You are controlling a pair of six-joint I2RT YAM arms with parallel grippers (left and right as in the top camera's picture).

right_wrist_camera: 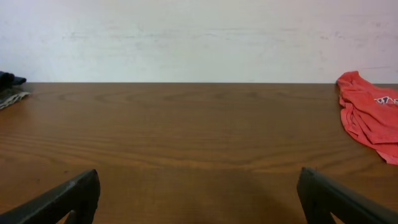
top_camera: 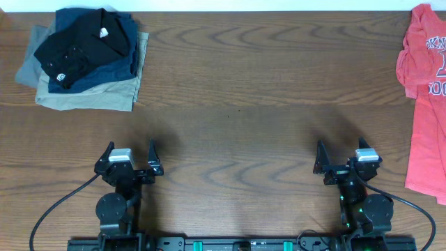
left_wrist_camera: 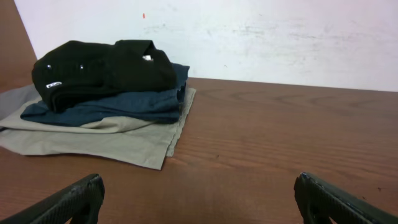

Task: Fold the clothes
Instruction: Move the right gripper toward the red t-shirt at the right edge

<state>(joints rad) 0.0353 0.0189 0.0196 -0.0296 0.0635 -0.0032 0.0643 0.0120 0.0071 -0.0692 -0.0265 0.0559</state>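
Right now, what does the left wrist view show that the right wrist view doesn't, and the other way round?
Only the left wrist: the whole folded stack, black garment on navy on khaki. Only the right wrist: the coral-red T-shirt, bunched at the frame's right; of the stack, just a sliver at far left. Both: wooden table, white wall, and an open, empty gripper, the left gripper in one, the right gripper in the other.
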